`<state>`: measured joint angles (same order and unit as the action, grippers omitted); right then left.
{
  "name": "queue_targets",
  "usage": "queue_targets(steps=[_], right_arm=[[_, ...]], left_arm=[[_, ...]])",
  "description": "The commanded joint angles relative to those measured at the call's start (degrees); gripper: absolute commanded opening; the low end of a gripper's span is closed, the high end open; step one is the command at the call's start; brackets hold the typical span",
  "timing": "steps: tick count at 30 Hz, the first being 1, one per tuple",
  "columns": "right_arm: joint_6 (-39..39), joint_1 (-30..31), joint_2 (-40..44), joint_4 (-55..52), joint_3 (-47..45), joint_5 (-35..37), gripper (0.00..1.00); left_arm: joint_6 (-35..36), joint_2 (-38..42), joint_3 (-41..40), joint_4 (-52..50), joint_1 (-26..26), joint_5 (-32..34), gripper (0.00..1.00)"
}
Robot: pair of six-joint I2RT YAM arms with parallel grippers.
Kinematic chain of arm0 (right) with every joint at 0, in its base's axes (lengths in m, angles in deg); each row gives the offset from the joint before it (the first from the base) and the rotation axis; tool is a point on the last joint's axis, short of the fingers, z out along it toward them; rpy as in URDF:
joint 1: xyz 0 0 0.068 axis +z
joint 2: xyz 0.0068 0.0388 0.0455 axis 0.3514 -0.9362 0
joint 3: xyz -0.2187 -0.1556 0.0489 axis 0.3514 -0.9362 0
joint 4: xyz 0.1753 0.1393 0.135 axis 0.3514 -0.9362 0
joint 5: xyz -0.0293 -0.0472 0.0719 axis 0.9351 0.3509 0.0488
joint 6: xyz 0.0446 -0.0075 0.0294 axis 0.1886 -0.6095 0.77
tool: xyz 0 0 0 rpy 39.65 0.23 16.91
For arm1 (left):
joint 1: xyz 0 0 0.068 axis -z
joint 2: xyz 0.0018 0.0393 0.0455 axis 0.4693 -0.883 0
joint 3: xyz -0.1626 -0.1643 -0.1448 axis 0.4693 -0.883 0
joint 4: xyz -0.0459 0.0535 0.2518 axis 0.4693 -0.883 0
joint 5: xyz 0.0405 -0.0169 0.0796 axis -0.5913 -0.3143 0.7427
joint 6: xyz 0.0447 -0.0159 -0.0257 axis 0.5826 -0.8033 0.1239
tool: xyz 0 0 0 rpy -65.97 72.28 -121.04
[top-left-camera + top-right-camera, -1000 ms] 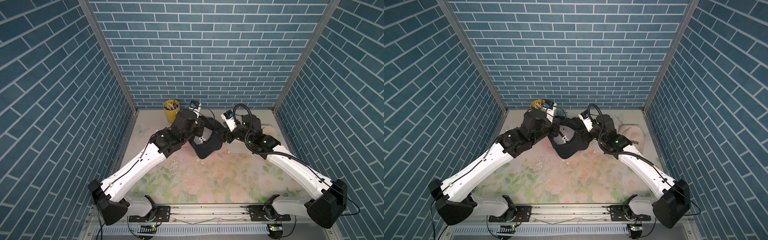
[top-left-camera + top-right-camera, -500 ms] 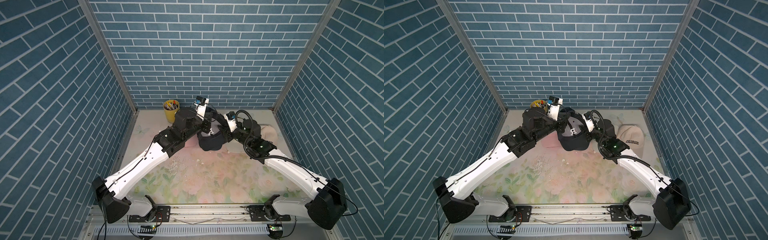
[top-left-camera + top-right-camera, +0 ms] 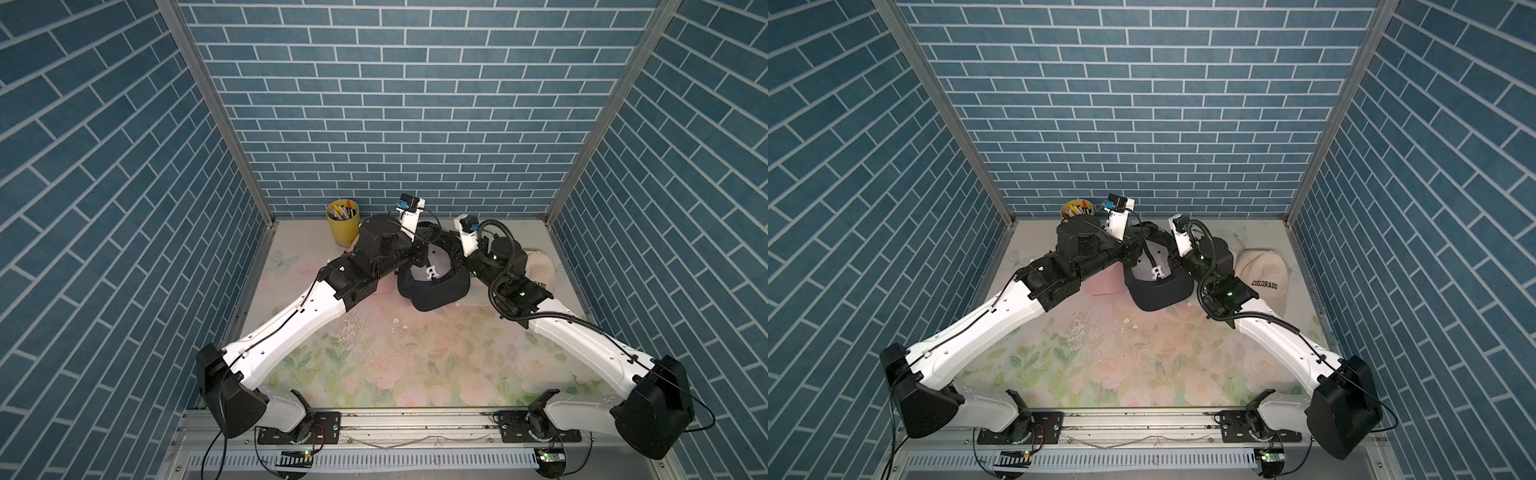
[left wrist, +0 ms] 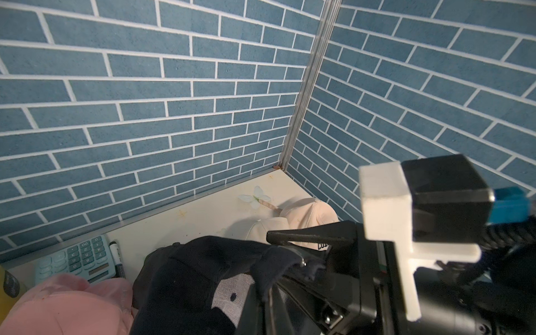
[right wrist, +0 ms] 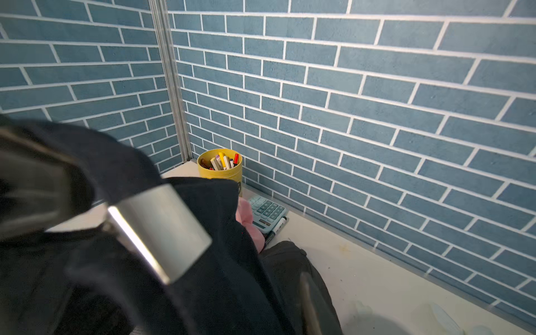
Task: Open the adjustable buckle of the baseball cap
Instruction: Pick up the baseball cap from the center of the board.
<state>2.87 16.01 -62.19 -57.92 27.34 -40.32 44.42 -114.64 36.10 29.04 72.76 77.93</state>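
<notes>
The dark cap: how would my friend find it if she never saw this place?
Look at the back of the flowery table, where the left arm and the right arm meet. The dark cap is between them. Unlike the cream COLORADO cap and the pink cap beside it, it bears a white R.

Five baseball caps, one navy cap [image 3: 1158,291], one pink cap [image 3: 1102,284], one dark grey cap, two cream caps [image 3: 1262,270], one yellow cup [image 3: 343,230] of markers at the desk [image 3: 395,374] back left corner, one calculator [image 5: 266,210] and one loose marker [image 5: 275,227] by the back edge, two robot arms, left arm [image 3: 291,328], right arm [image 3: 582,336].
</notes>
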Motion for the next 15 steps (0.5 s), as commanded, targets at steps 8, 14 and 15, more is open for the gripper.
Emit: queue_targets(steps=[8, 14, 15], right_arm=[[-1.5, 0.0, 1.7, 4.2, 0.6, 5.5, 0.14], [-3.1, -0.3, 2.4, 4.9, 0.3, 6.8, 0.07], [-3.3, -0.3, 2.5, 5.0, 0.3, 6.7, 0.06]], left_arm=[[-1.2, 0.7, -1.4, 2.3, 0.4, -2.8, 0.00], [0.0, 0.6, -2.8, -0.2, 0.3, -4.3, 0.02], [0.4, 0.7, -3.2, -0.5, 0.3, -4.5, 0.02]])
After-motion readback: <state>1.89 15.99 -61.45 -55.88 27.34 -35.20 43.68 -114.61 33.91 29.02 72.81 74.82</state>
